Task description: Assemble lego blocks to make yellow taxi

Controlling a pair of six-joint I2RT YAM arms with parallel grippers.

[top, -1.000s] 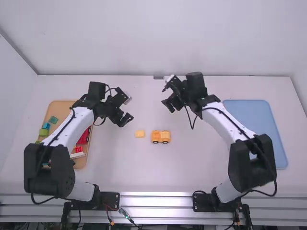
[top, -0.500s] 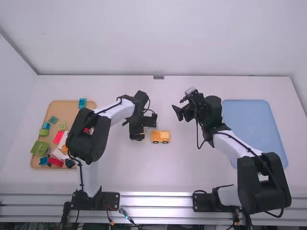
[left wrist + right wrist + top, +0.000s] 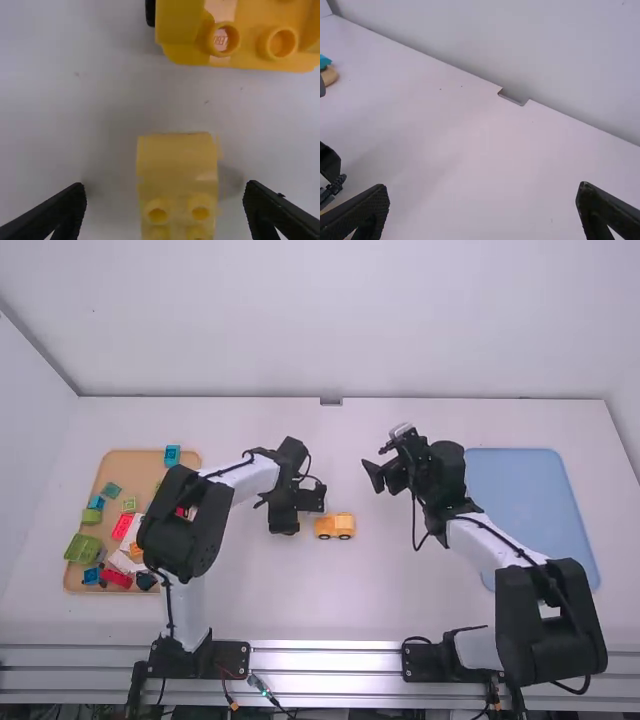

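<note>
The left gripper point(image 3: 304, 516) hangs low over the table, just left of the yellow car body point(image 3: 335, 526). In the left wrist view the left gripper point(image 3: 165, 210) is open, one finger on each side of a small yellow brick point(image 3: 177, 172) with studs, touching neither side. Beyond that brick lies the yellow car body point(image 3: 250, 40), apart from it, with a black wheel at its edge. Up and right of the car, the right gripper point(image 3: 370, 475) is held above the table. From its wrist, the right gripper point(image 3: 482, 210) stands open with nothing between its fingers.
A wooden tray point(image 3: 120, 462) of loose coloured bricks is at the left, partly behind the left arm. A cyan brick point(image 3: 172, 455) rests at its far right corner. The blue tray point(image 3: 520, 490) lies on the right, partly behind the right arm.
The left arm has swung right from beside the wooden tray and lowered its gripper over the small yellow brick. The right arm has drawn back to the right.
</note>
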